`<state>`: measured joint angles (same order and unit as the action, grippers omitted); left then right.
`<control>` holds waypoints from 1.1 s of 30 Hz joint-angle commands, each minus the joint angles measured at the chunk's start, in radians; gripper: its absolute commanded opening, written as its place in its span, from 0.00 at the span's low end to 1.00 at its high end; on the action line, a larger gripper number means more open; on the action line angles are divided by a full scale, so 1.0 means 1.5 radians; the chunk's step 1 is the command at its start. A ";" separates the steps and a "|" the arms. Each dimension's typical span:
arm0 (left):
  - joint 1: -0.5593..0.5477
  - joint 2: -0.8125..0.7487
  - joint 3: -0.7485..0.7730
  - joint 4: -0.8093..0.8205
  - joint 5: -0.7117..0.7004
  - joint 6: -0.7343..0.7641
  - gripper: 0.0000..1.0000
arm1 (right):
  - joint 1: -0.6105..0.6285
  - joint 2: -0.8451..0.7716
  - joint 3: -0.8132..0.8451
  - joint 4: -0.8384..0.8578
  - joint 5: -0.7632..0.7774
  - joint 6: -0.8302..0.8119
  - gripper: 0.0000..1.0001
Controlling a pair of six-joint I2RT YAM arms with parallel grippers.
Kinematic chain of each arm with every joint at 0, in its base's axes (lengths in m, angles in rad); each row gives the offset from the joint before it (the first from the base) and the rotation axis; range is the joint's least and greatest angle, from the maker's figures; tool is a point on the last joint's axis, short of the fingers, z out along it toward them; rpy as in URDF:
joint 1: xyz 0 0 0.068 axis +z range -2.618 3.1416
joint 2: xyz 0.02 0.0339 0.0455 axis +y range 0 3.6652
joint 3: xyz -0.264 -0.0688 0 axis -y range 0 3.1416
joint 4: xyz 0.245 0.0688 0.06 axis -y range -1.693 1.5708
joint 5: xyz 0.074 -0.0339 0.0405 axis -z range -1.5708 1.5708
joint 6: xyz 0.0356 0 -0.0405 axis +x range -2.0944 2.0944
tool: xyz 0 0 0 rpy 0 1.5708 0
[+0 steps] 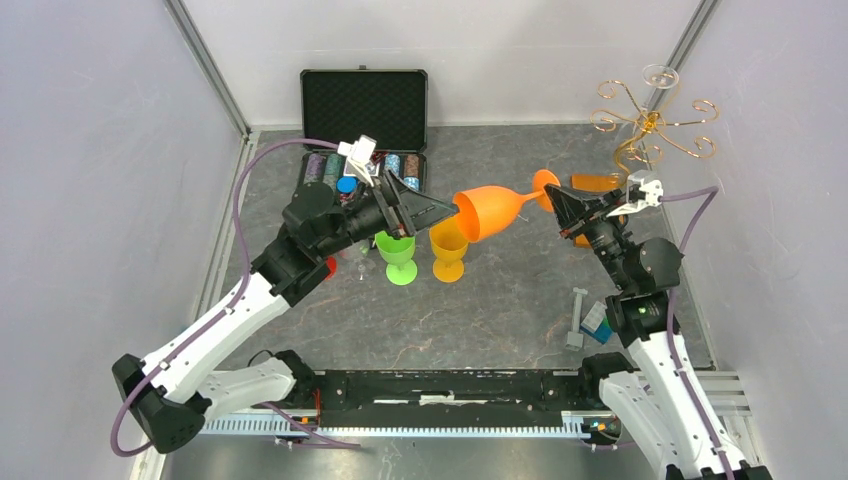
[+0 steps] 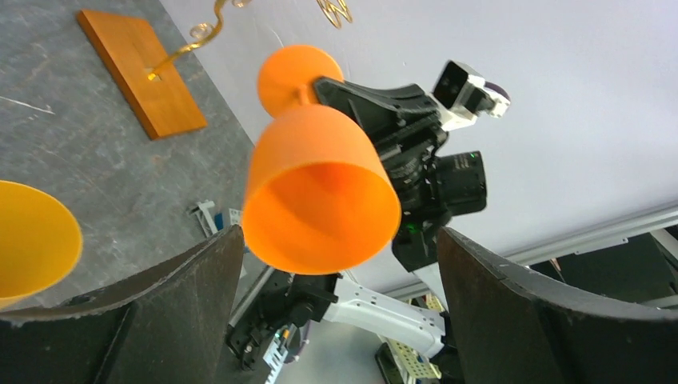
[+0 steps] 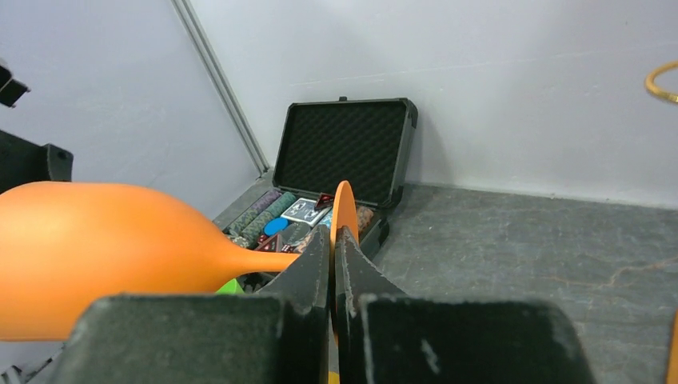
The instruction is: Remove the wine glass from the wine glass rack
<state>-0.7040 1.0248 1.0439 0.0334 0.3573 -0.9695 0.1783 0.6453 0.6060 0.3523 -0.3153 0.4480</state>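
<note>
The orange wine glass [image 1: 492, 212] hangs sideways in the air over the table's middle. My right gripper [image 1: 553, 203] is shut on its round foot; in the right wrist view the foot [image 3: 344, 210] stands edge-on between the fingers, with the bowl [image 3: 96, 248] to the left. My left gripper [image 1: 440, 208] is open at the bowl's mouth; in the left wrist view the bowl [image 2: 320, 192] sits just beyond the gap between the fingers [image 2: 200, 296], not touching them. The wine glass rack [image 1: 650, 125], gold wire on a wooden base [image 2: 142, 72], stands at the back right.
An open black case [image 1: 365, 110] with poker chips stands at the back. A green glass [image 1: 397, 255] and a yellow glass [image 1: 448, 250] stand upright under my left gripper. A grey tool [image 1: 577, 318] and a small blue box [image 1: 597, 320] lie near the right arm.
</note>
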 commanded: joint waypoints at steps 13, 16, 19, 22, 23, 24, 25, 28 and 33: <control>-0.121 0.078 0.063 0.038 -0.127 -0.007 0.79 | 0.013 -0.003 -0.043 0.044 0.049 0.016 0.00; -0.134 0.100 0.082 0.038 -0.139 0.011 0.71 | 0.014 0.002 -0.044 0.028 0.050 0.008 0.00; -0.145 0.128 0.100 0.027 -0.148 0.026 0.62 | 0.014 0.015 -0.026 -0.024 0.053 -0.011 0.00; -0.151 0.151 0.113 0.017 -0.151 0.031 0.53 | 0.014 0.018 -0.018 -0.058 0.055 -0.030 0.00; -0.154 0.157 0.117 0.013 -0.154 0.035 0.50 | 0.015 0.017 -0.019 -0.066 0.055 -0.036 0.00; -0.155 0.161 0.118 0.011 -0.156 0.039 0.46 | 0.014 0.016 -0.020 -0.073 0.057 -0.041 0.00; -0.157 0.162 0.119 0.008 -0.163 0.044 0.44 | 0.014 0.015 -0.020 -0.084 0.061 -0.042 0.00; -0.160 0.166 0.120 -0.002 -0.168 0.057 0.28 | 0.015 0.016 -0.014 -0.121 0.072 -0.053 0.00; -0.163 0.188 0.151 -0.060 -0.166 0.103 0.02 | 0.015 0.010 -0.013 -0.137 0.086 -0.070 0.00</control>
<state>-0.9337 1.2900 1.1839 -0.0292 0.1127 -0.9089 0.1947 0.6716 0.5423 0.1879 -0.2188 0.3988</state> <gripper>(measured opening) 0.056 0.014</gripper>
